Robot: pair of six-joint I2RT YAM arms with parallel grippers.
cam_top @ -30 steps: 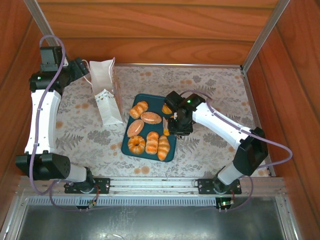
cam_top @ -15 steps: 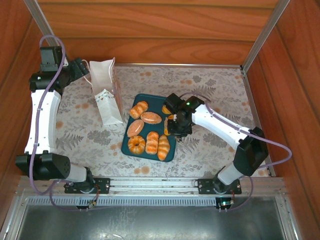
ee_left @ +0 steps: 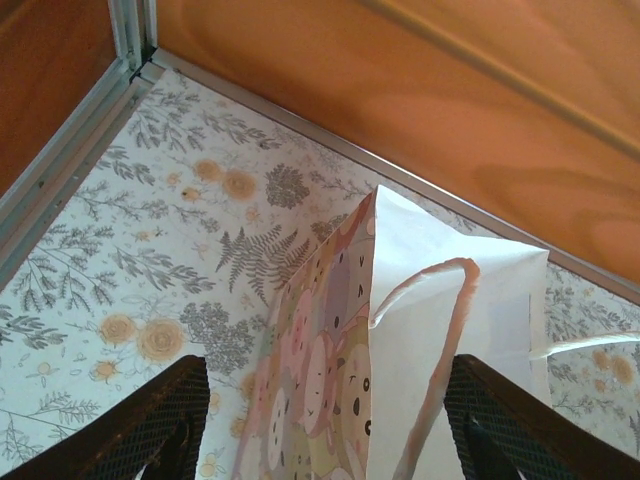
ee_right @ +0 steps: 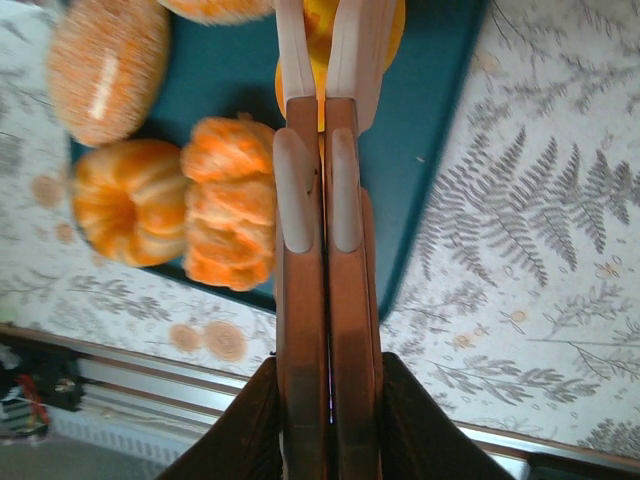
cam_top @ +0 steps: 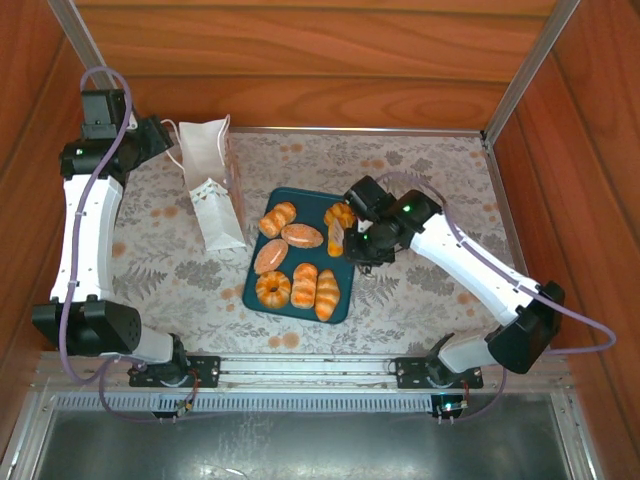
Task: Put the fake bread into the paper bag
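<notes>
My right gripper (ee_right: 322, 30), closed on tongs pinching a bread (ee_right: 390, 15), may lose it: hold unclear. Left gripper (ee_left: 322, 370) gapes before the bag (ee_left: 440, 300).

The right arm bends in from the right of the dark teal rectangular tray (cam_top: 312, 203), with the right gripper (ee_right: 322, 40) over the tray's right edge, fingers closed on a pair of tongs. The left arm stretches upright, well off the tray's far-left corner, with the left gripper (ee_left: 322, 390) spread wide.
</notes>
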